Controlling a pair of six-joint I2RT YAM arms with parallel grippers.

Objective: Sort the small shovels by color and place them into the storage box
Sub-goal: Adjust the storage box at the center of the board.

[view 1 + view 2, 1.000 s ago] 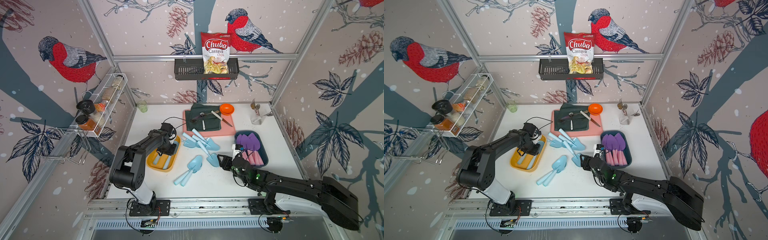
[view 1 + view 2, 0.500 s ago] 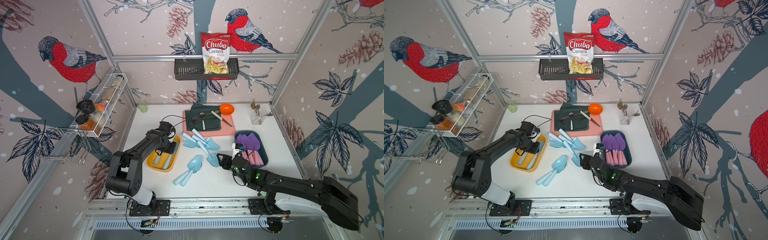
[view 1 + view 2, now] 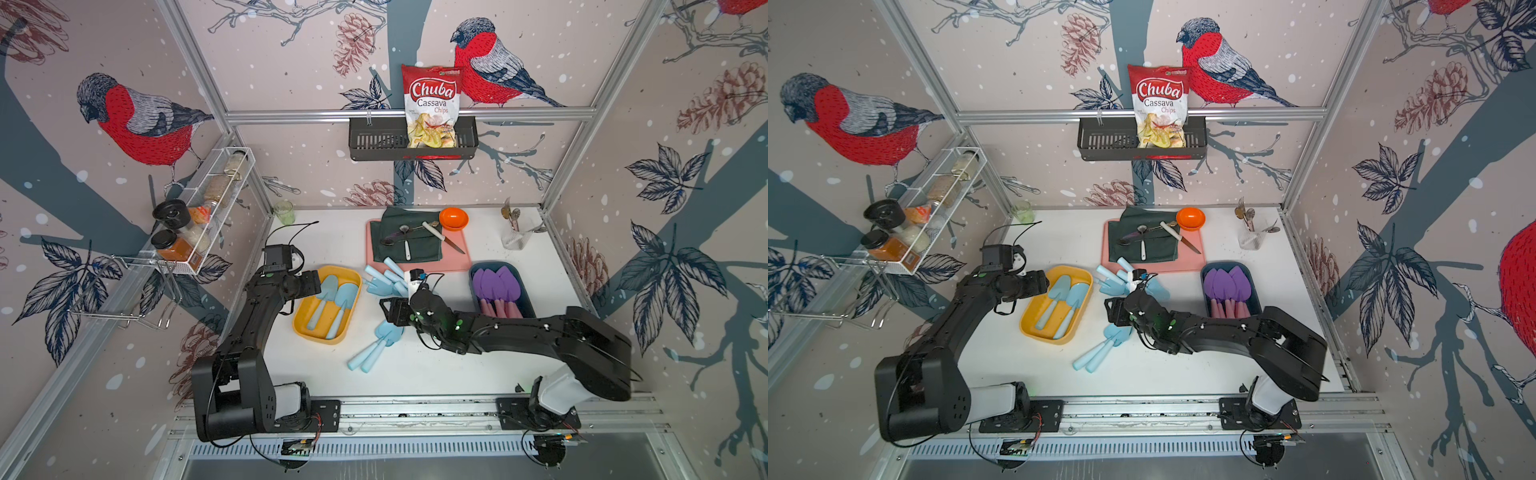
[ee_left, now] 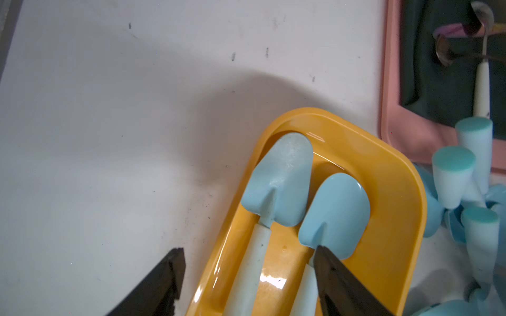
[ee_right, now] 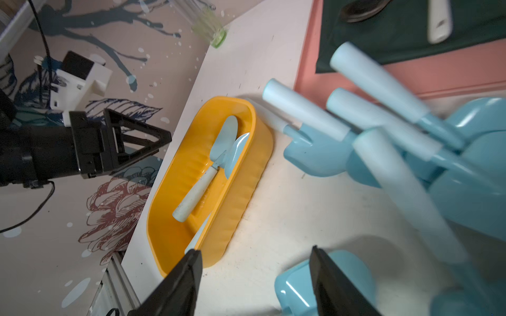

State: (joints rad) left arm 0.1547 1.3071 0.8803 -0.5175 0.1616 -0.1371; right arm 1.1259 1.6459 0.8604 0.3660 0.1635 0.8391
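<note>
Yellow plastic formed the storage box (image 3: 302, 316) that held only 2 light blue shovels (image 3: 345, 293). The dark blue box (image 3: 528, 299) held every purple-bladed shovel (image 3: 496, 284) in sight, so that colour looked finished. Loose on the white table (image 3: 415, 374) lay a heap of at least 4 blue shovels (image 3: 386, 280) beside the pink board (image 3: 457, 257), and a front pair (image 3: 376, 349). The left gripper (image 4: 247, 251) hung over the yellow box, jaws apart and empty. The right gripper (image 5: 255, 252), jaws likewise apart, hovered above that pair. A red bag (image 3: 432, 108) read "Chuba Cassava Chips".
</note>
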